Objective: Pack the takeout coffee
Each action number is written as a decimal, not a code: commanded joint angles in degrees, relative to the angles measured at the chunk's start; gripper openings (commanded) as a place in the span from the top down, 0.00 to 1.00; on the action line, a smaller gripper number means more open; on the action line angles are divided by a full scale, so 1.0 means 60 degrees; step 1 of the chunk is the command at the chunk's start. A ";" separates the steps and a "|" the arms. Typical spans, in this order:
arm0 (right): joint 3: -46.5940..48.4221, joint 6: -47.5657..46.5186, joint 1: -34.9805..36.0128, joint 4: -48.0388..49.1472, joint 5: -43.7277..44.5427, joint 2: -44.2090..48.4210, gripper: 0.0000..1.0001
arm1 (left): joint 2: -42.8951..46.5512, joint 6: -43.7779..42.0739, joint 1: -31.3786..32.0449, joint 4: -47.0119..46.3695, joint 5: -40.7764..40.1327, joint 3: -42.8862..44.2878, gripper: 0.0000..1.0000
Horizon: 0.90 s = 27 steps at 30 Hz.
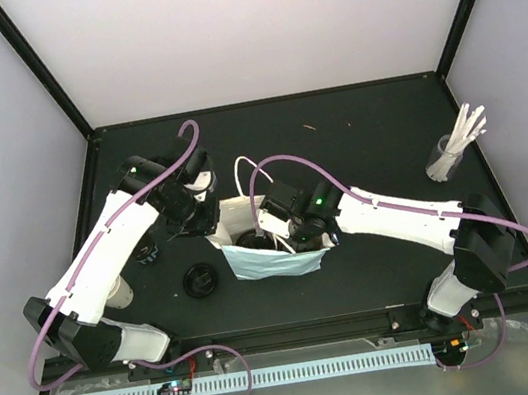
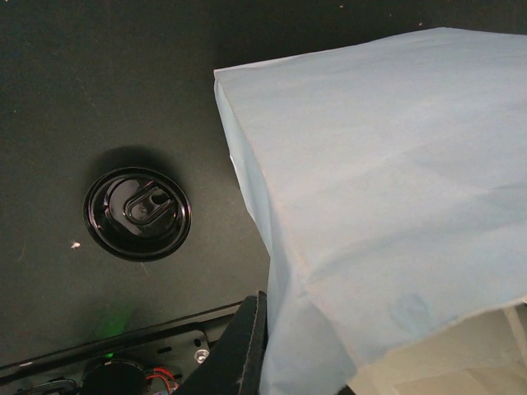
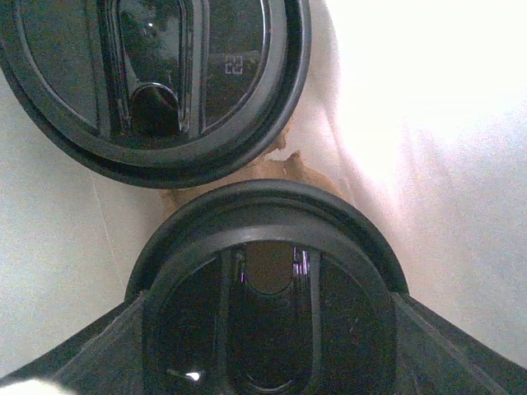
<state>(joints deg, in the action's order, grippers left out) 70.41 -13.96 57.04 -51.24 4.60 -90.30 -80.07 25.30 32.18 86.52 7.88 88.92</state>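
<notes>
The light-blue paper bag [image 1: 277, 262] stands open in the middle of the black table [image 1: 378, 270]; inside it, in the right wrist view, a strip of brown pulp carrier [image 3: 284, 171] shows between two black-lidded cups. The right gripper [image 1: 289, 238] reaches down into the bag, its fingers spread wide and set against both sides of the near lidded cup [image 3: 268, 247]; the far lidded cup [image 3: 156, 74] sits just beyond it, almost touching. The left gripper [image 1: 208, 207] is pressed together, pinching the bag's rim at its far left corner. A loose black lid [image 2: 137, 213] lies flat on the table, left of the bag and apart from it; a cream paper cup [image 1: 120, 293] stands further left, partly hidden by the left arm. A clear glass of white sticks [image 1: 445, 159] stands well apart at the right.
</notes>
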 commanded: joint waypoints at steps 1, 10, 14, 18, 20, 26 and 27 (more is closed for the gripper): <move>-0.1221 -0.0103 -0.0131 -0.2153 0.0830 -0.1200 0.58 | -0.0131 -0.0158 -0.0147 0.0415 -0.0295 0.0279 0.99; -0.0503 0.0127 -0.0131 -0.2629 0.0983 -0.0614 0.54 | -0.0196 -0.0201 -0.0143 0.0417 -0.0260 0.0329 0.99; -0.0128 0.0155 -0.0131 -0.2817 0.1044 -0.0414 0.22 | -0.0226 -0.0214 -0.0136 0.0405 -0.0259 0.0371 0.99; 0.0430 0.0202 -0.0131 -0.3090 0.0890 -0.0120 0.11 | -0.0261 -0.0238 -0.0140 0.0412 -0.0252 0.0437 0.98; 0.0714 0.0183 -0.0131 -0.3221 0.0891 0.0058 0.01 | -0.0277 -0.0244 -0.0146 0.0407 -0.0242 0.0447 0.98; 0.1260 -0.0106 -0.0117 -0.3204 0.0775 0.0572 0.00 | -0.0357 -0.0240 -0.0145 0.0408 -0.0221 0.0539 0.99; 0.1326 -0.0144 -0.0120 -0.3176 0.0720 0.0632 0.00 | -0.0375 -0.0235 -0.0147 0.0405 -0.0204 0.0568 0.98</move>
<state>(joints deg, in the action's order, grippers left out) 76.66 -13.37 56.99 -62.65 6.96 -89.65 -81.91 24.21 32.01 85.67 10.33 89.69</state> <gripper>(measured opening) 0.998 0.017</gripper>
